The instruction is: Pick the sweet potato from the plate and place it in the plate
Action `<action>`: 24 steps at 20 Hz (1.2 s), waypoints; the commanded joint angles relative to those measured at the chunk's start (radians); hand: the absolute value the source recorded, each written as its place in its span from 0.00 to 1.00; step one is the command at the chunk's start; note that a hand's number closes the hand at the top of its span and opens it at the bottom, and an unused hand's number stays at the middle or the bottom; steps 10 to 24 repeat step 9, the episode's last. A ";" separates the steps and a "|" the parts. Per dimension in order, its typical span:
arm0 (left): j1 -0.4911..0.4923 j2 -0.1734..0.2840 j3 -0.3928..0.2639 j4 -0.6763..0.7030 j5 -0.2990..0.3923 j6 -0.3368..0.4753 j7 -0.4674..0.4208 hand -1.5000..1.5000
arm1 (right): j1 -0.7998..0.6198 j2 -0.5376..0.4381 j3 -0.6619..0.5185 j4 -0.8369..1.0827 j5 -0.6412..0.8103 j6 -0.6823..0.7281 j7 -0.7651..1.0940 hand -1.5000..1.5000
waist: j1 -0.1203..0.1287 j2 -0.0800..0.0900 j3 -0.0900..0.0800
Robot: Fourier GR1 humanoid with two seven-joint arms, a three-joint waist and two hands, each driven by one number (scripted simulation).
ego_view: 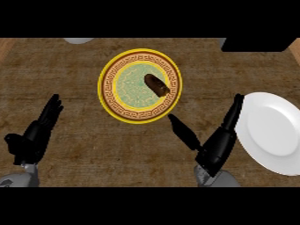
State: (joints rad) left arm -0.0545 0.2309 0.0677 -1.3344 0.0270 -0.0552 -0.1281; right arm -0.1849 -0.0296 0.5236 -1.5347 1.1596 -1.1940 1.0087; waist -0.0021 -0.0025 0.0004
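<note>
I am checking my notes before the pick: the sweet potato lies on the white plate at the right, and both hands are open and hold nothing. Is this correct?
Not quite. In the head view the sweet potato lies on the patterned yellow-rimmed plate, not on the white plate, which holds nothing. The rest stands: the left hand and the right hand are open and hold nothing.
</note>
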 commanded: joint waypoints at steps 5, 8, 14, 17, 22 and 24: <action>-0.033 -0.011 0.012 0.022 -0.024 -0.008 -0.014 0.50 | 0.161 -0.085 0.096 -0.021 -0.141 -0.139 -0.136 0.00 | 0.001 0.003 0.000; 0.033 -0.010 0.005 -0.098 -0.017 -0.014 0.058 0.50 | 0.233 -0.071 0.114 -0.060 -0.130 -0.145 -0.189 0.00 | 0.003 0.002 0.000; 0.012 -0.009 0.017 -0.001 -0.015 -0.031 -0.004 0.50 | 0.236 -0.106 0.111 -0.016 -0.153 -0.218 -0.206 0.00 | 0.002 0.002 0.000; 0.012 -0.009 0.017 -0.001 -0.015 -0.031 -0.004 0.50 | 0.236 -0.106 0.111 -0.016 -0.153 -0.218 -0.206 0.00 | 0.002 0.002 0.000; 0.012 -0.009 0.017 -0.001 -0.015 -0.031 -0.004 0.50 | 0.236 -0.106 0.111 -0.016 -0.153 -0.218 -0.206 0.00 | 0.002 0.002 0.000; 0.012 -0.009 0.017 -0.001 -0.015 -0.031 -0.004 0.50 | 0.236 -0.106 0.111 -0.016 -0.153 -0.218 -0.206 0.00 | 0.002 0.002 0.000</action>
